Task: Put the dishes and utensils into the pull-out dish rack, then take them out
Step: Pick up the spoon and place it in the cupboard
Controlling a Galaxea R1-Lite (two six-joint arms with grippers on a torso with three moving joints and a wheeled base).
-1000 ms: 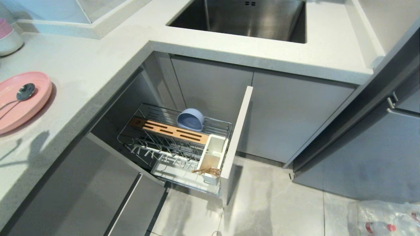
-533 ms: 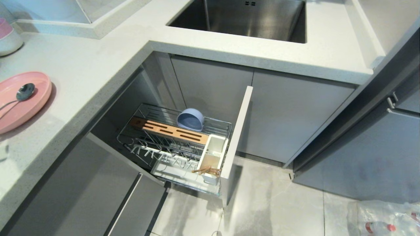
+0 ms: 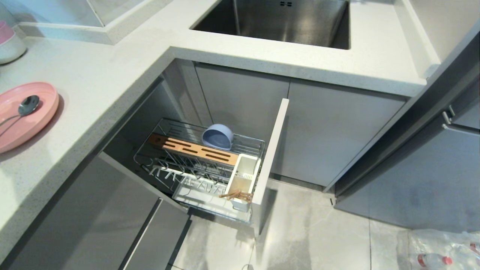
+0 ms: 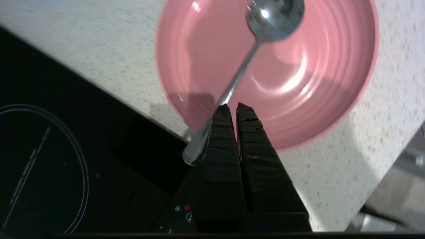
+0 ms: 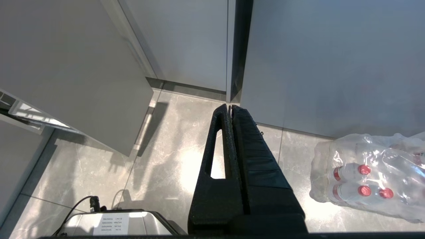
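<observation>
The pink plate (image 3: 22, 120) lies on the counter at the far left, with the grey spoon (image 3: 28, 105) resting in it. In the left wrist view my left gripper (image 4: 234, 108) hovers shut over the plate's (image 4: 315, 83) near rim. The spoon's (image 4: 245, 63) handle runs alongside one finger, not between the two. The pull-out dish rack (image 3: 180, 165) stands pulled out below the counter. The blue bowl (image 3: 217, 137) leans at its back, and the chopsticks (image 3: 236, 195) lie in the white caddy (image 3: 245, 172). My right gripper (image 5: 230, 107) hangs shut and empty over the floor.
A black hob (image 4: 49, 149) lies beside the plate. Stacked pink-over-white bowls (image 3: 9, 41) stand at the counter's back left, and the sink (image 3: 281, 18) is behind. The rack's grey front panel (image 3: 272, 157) juts out over the floor. A pack of water bottles (image 5: 372, 176) lies on the floor at the right.
The arm's shadow on the counter's near left has slid off and out of the head view. Plate, spoon, bowl and rack have not moved.
</observation>
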